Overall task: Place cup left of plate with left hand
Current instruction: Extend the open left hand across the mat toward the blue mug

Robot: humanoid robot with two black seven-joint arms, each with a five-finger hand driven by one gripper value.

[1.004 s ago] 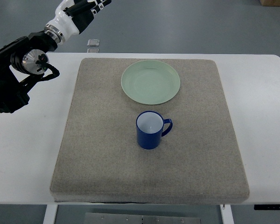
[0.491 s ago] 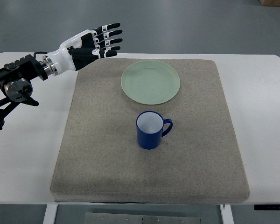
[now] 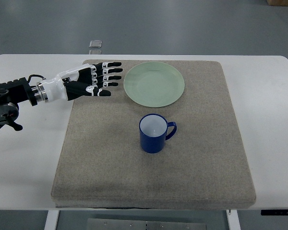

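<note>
— The cup (image 3: 153, 133), where does it sit?

— The blue cup stands upright near the middle of the grey mat (image 3: 110, 158), below the pale green plate (image 3: 154, 84) and apart from it. It is well clear of the left hand (image 3: 89, 82), down and to the right of the fingertips.

— And the fingers (image 3: 110, 77)?

— Spread and stretched out straight, pointing toward the plate's left rim, just short of it. They hold nothing; the hand hovers over the mat's upper left part, its arm coming in across the white table (image 3: 24, 158).

— Which way does the cup face?

— Mouth up, white inside showing, handle out to the right.
</note>
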